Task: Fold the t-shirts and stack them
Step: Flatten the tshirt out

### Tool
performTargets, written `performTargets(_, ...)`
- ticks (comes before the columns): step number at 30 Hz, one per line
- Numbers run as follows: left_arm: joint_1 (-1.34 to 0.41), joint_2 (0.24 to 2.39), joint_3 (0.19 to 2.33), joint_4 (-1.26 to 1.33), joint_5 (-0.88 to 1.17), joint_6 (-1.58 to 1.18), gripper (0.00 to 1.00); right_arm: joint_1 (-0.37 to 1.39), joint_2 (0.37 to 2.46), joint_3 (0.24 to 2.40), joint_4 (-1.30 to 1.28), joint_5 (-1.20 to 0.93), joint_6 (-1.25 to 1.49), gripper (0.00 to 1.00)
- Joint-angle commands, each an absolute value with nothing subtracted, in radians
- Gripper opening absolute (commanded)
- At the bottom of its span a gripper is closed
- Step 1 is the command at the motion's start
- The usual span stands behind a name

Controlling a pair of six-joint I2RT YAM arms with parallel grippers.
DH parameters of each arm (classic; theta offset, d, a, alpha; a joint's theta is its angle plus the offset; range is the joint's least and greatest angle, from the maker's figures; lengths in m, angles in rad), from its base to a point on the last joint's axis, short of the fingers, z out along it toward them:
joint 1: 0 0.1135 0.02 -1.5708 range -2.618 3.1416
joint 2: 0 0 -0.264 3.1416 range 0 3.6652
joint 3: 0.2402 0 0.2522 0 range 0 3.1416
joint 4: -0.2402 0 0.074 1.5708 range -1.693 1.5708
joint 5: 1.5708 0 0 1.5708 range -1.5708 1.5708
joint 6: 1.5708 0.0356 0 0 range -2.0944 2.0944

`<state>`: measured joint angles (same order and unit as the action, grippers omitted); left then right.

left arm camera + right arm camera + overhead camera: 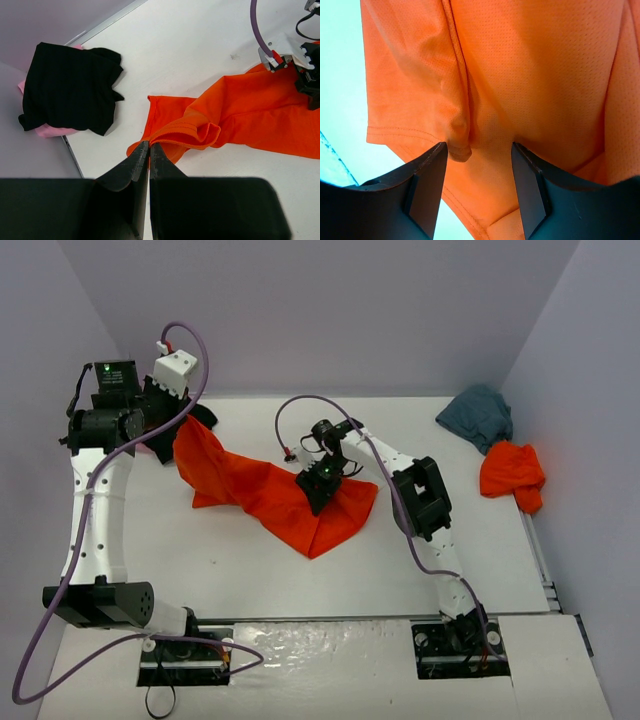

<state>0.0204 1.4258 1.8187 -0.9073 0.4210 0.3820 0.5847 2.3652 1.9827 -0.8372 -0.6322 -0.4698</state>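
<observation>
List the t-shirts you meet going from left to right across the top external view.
black t-shirt → spread orange t-shirt → teal-grey t-shirt → crumpled orange t-shirt

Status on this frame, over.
Left gripper shut on orange t-shirt edge. Right gripper open, straddling a fold. Nothing blocking.

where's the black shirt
In the left wrist view, the black shirt lies on the pink shirt at the far left of the table, beside the orange shirt.
</observation>
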Motion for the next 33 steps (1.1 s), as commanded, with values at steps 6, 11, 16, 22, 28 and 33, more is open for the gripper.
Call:
performTargets(6,0.015,1.383,1.835,-0.853,0.426,0.385,0.0,0.599,2.236,1.993,-0.88,-0.627,-0.453,0.51)
performTargets(11,0.015,1.382,1.831,-0.852,0.429,0.385,0.0,0.611,2.253,1.974,-0.878,-0.645,-0.458,0.51)
performTargets(16,0.015,1.381,1.83,-0.853,0.426,0.39,0.0,0.614,2.278,1.973,-0.877,-0.661,-0.458,0.5)
performTargets(22,0.014,1.384,1.829,-0.853,0.426,0.391,0.0,0.626,2.29,1.968,-0.877,-0.667,-0.459,0.49)
performTargets(28,0.015,1.381,1.819,-0.851,0.426,0.394,0.0,0.632,2.302,1.958,-0.876,-0.666,-0.463,0.49)
performTargets(33,0.015,1.381,1.819,-0.853,0.424,0.397,0.0,0.632,2.315,1.941,-0.876,-0.672,-0.465,0.48)
